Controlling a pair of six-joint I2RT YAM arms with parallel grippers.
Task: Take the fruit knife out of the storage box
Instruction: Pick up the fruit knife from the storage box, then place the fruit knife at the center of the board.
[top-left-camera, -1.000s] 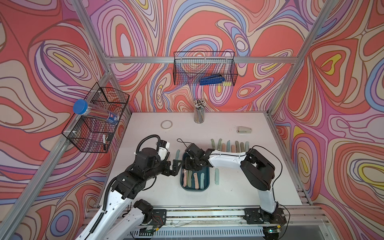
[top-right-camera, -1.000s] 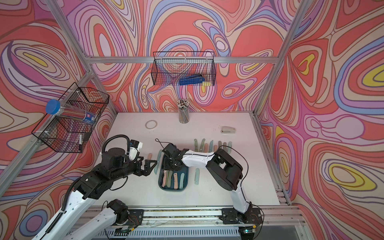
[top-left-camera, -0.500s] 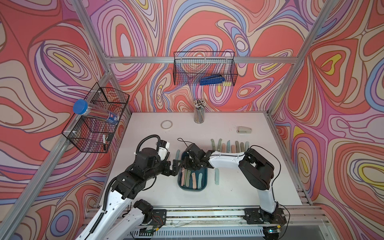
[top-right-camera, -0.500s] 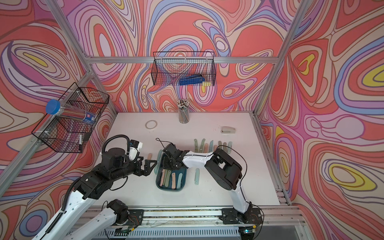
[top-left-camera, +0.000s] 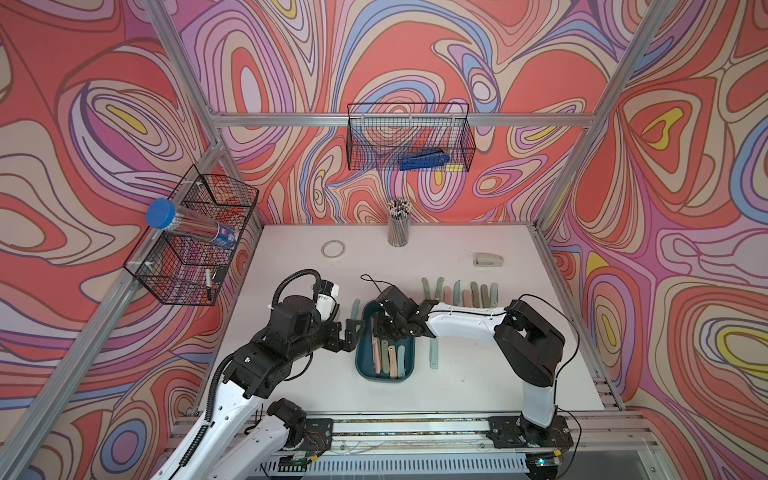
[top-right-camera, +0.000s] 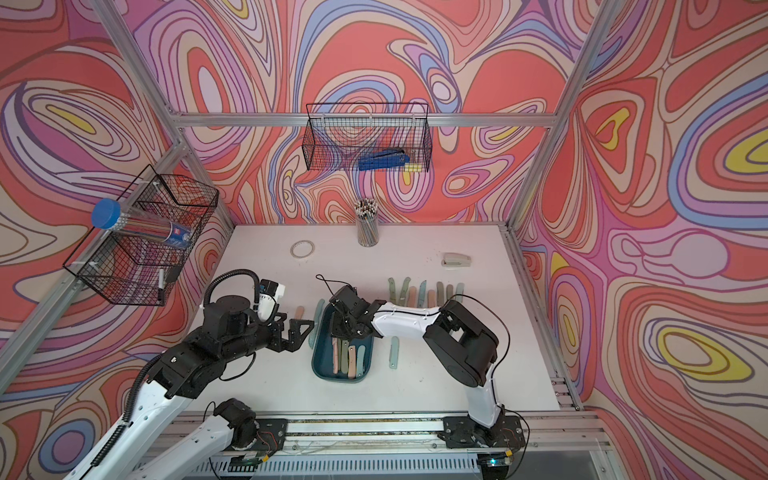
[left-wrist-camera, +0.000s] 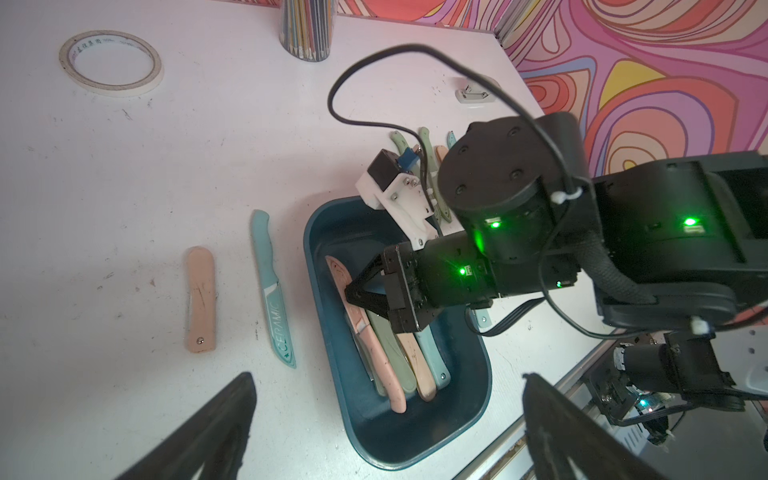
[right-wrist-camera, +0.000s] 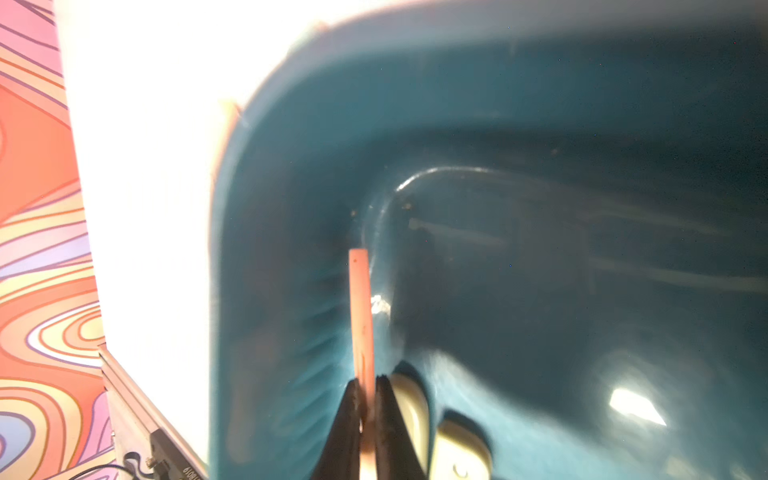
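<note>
While the left hand (top-left-camera: 350, 332) hangs wide open just beside the box (left-wrist-camera: 469, 415), the right hand (left-wrist-camera: 358, 298) is down inside it, pinched together on the pink knife (left-wrist-camera: 376, 349) near its pointed end. The knife lies lengthwise in the box, on the side nearer the left hand, handle toward the robot's base, so a straight lift looks cleanest.

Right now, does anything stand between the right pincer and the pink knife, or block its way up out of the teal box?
Nothing visible. The right pincer is shut on the pink knife inside the storage box; the other knives lie beside it, not across, and the open left pincer stands outside the rim.
</note>
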